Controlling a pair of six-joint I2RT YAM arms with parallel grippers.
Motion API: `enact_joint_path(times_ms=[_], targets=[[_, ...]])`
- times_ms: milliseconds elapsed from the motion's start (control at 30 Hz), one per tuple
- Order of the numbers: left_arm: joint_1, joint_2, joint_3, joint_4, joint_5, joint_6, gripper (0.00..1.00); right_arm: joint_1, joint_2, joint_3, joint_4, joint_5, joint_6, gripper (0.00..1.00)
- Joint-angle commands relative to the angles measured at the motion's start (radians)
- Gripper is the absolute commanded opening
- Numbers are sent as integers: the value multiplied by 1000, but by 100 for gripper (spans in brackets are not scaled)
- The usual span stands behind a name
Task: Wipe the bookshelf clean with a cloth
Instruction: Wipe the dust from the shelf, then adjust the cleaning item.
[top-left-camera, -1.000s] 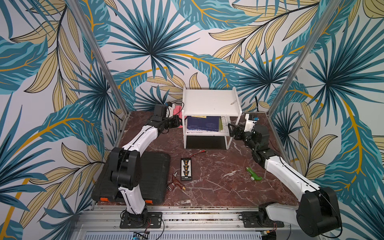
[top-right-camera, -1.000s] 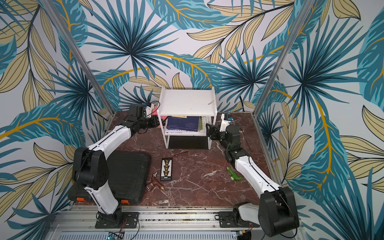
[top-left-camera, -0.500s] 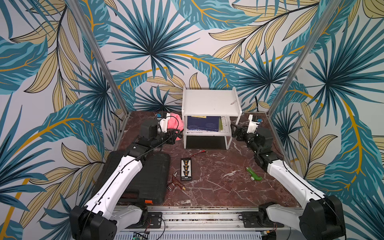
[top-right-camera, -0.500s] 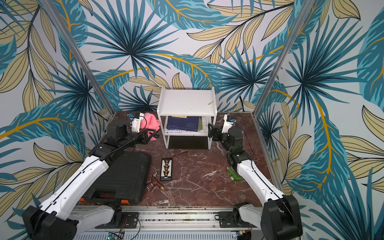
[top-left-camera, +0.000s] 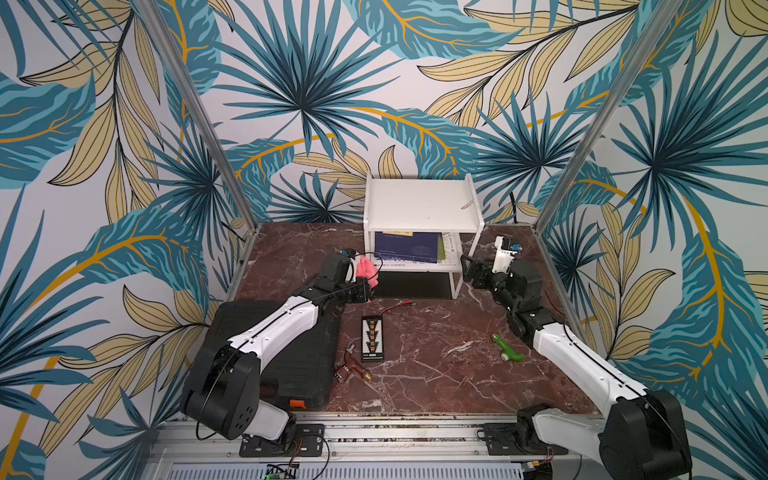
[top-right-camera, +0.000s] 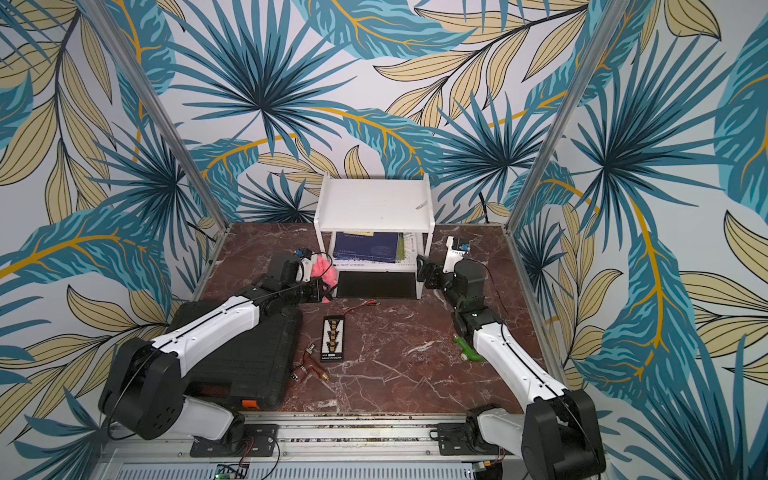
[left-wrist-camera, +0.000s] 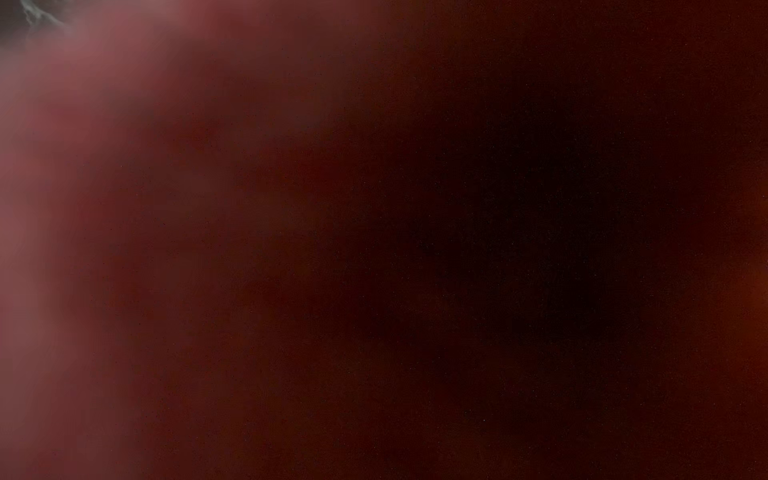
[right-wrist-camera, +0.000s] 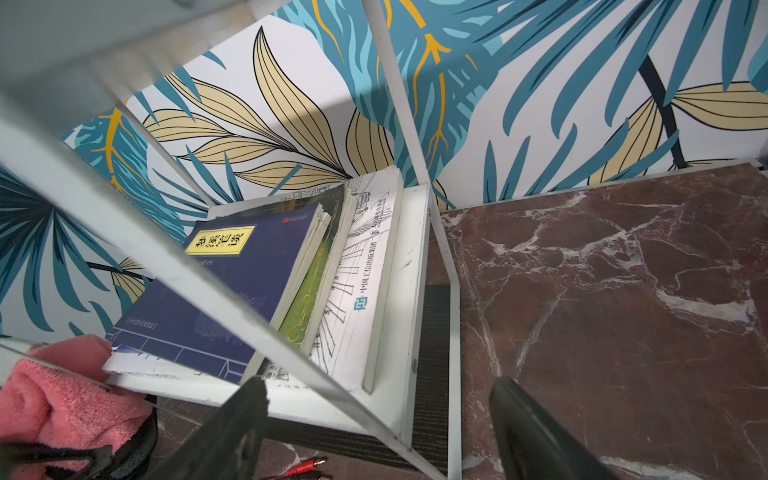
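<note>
Cloth (top-left-camera: 367, 269), bunched in my tightly closed left end effector (top-left-camera: 365, 287), has come forward to just beside the bookshelf's (top-left-camera: 419, 203) left front leg, ready for wiping, while my right end effector (top-left-camera: 471, 271) gapes empty at its right leg.

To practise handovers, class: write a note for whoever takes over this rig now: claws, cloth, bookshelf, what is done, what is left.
Left claw: shut on the cloth, beside the bookshelf, at its lower tier.
Right claw: open, at the bookshelf's other side, holding nothing.
Bookshelf: at the back of the table.
Done: cloth picked up.
Left: wipe the boards; a scrap lies on its top.
</note>
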Motion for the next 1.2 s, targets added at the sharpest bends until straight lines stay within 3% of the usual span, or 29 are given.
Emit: enact_joint_path(times_ms=[0,133,200,233,333,400,567,733,800,867,933,1000,1033,1133,1167], targets=[[-21,-81,136,70,29,32,0,0,-67,1,-14,14,-38,87],[-89,-137,82,144,248,71,0,2,-189,-75,-15,42,-60,87],[-124,-135,70,140,350,97,0,4,-217,-94,6,-98,-51,87],[-141,-134,70,129,378,118,0,6,-218,-106,64,-225,-17,87],[-179,-124,78,118,422,145,0,30,-149,-102,288,-514,169,88],[-199,-111,84,158,478,148,0,69,-85,-52,357,-609,250,88],[-251,-88,97,250,531,170,0,164,16,9,387,-632,225,89],[-257,-36,133,235,551,184,0,210,102,58,394,-773,263,89],[-260,-28,140,227,559,200,2,222,129,74,387,-779,268,80],[-259,-36,137,193,501,238,3,222,145,85,398,-799,281,61],[-255,-69,103,170,346,243,14,223,130,90,355,-786,236,34],[-237,-117,23,198,186,213,28,229,97,105,191,-677,97,11],[-222,-147,-28,220,97,186,36,242,91,131,87,-554,11,0],[-150,-221,-165,182,-297,-2,57,327,166,245,-103,-134,-145,0],[-107,-239,-197,149,-399,-90,62,356,216,283,-125,-47,-175,0]])
